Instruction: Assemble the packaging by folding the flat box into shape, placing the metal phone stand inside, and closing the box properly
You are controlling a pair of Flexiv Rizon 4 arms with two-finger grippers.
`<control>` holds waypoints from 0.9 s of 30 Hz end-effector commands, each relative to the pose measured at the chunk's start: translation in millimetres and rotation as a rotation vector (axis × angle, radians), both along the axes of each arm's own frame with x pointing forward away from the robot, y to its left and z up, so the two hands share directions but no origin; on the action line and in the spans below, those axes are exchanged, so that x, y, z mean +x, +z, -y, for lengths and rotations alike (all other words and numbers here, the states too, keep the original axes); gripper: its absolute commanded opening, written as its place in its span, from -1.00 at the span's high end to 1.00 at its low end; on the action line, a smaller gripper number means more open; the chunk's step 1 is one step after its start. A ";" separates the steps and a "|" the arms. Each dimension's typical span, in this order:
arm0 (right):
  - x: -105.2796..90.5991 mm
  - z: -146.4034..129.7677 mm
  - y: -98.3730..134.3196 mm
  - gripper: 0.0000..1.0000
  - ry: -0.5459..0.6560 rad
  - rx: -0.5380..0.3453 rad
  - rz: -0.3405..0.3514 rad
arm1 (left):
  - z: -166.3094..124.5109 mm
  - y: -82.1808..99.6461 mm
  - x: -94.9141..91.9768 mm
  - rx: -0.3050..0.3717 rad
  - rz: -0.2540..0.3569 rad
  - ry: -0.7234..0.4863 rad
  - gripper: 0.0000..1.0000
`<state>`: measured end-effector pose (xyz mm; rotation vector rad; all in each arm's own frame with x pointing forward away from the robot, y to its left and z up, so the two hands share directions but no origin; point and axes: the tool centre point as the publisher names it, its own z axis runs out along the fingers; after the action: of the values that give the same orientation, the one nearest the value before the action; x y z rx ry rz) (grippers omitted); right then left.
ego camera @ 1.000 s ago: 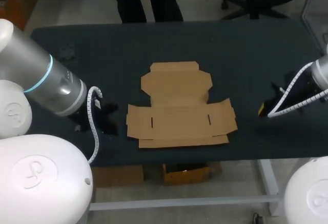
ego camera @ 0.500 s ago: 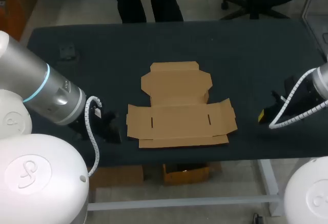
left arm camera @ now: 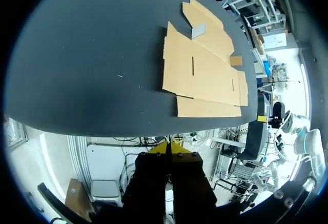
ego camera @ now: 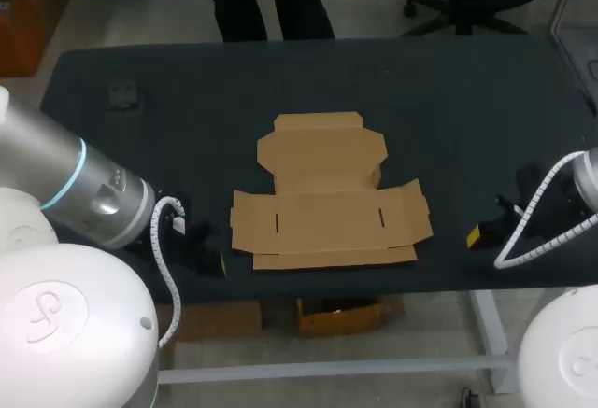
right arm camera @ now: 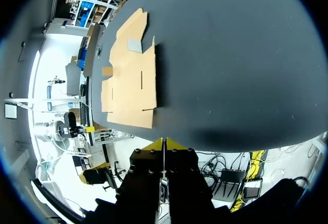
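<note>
The flat brown cardboard box [ego camera: 327, 193] lies unfolded in the middle of the black table [ego camera: 448, 100]; it also shows in the left wrist view [left arm camera: 205, 65] and the right wrist view [right arm camera: 128, 80]. A small flap where its two panels meet stands slightly raised [left arm camera: 198, 30]. A small dark grey object [ego camera: 121, 95], perhaps the phone stand, rests at the far left of the table. My left gripper [ego camera: 217, 260] hangs at the front edge, left of the box, shut and empty [left arm camera: 169, 144]. My right gripper [ego camera: 475, 234] sits right of the box near the front edge, also shut and empty [right arm camera: 164, 142].
The table's front edge runs just ahead of both grippers [left arm camera: 128, 131]. Bare black tabletop lies between each gripper and the box.
Both arms have drawn back toward the table's front edge, the right one farther. The box has not moved.
</note>
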<state>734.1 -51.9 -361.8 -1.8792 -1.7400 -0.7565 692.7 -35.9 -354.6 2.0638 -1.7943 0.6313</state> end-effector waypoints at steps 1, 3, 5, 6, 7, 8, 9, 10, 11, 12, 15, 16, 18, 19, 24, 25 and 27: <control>0.6 1.1 -5.3 1.00 0.010 0.008 -0.006 | 5.8 -11.1 9.2 -0.006 -0.012 -0.007 1.00; 0.5 0.1 -6.6 1.00 0.017 0.005 -0.009 | 6.5 -13.5 10.8 -0.011 -0.013 -0.007 1.00; -0.1 -1.8 -7.0 1.00 0.025 0.002 -0.010 | 6.8 -16.1 13.1 -0.025 -0.022 -0.007 1.00; 0.0 -3.0 -7.7 1.00 0.029 -0.003 -0.011 | 7.3 -17.6 14.6 -0.026 -0.028 -0.004 1.00; 0.0 -4.5 -8.4 1.00 0.030 -0.009 -0.011 | 7.9 -19.1 16.3 -0.032 -0.040 -0.005 1.00; 0.0 -5.5 -9.1 1.00 0.032 -0.011 -0.013 | 8.4 -20.3 17.9 -0.032 -0.049 -0.001 1.00; 0.0 -6.3 -10.0 1.00 0.035 -0.014 -0.014 | 9.2 -21.6 19.8 -0.030 -0.059 0.000 1.00; 0.0 -6.7 -11.0 1.00 0.036 -0.015 -0.014 | 9.8 -22.6 21.0 -0.033 -0.070 -0.004 1.00; -0.4 -7.1 -12.1 1.00 0.040 -0.016 -0.015 | 10.1 -23.5 22.2 -0.036 -0.080 -0.006 1.00; -1.1 -7.6 -13.1 1.00 0.043 -0.019 -0.013 | 10.4 -24.1 23.3 -0.033 -0.090 -0.006 1.00; -2.4 -7.4 -16.4 1.00 0.047 -0.024 -0.012 | 11.5 -25.9 25.3 -0.031 -0.103 -0.006 1.00; -2.6 -7.0 -17.3 1.00 0.048 -0.024 -0.012 | 12.1 -26.6 25.5 -0.031 -0.105 -0.008 1.00; -3.2 -6.4 -19.6 1.00 0.050 -0.024 -0.013 | 12.9 -28.7 26.6 -0.033 -0.112 -0.008 1.00; -3.3 -6.3 -20.7 1.00 0.051 -0.024 -0.014 | 13.2 -30.3 27.3 -0.035 -0.117 -0.008 1.00; -5.6 -8.1 -23.7 1.00 0.061 -0.026 -0.017 | 13.5 -36.6 29.3 -0.047 -0.131 -0.004 1.00; -5.7 -8.3 -23.8 1.00 0.063 -0.026 -0.018 | 13.1 -37.3 29.3 -0.052 -0.133 -0.005 1.00; -5.7 -8.8 -24.6 1.00 0.067 -0.025 -0.019 | 12.5 -38.6 29.3 -0.058 -0.135 -0.005 1.00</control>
<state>728.0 -42.4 -385.6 -1.8346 -1.8006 -0.6912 719.3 -47.7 -387.4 2.0203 -1.6888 0.5233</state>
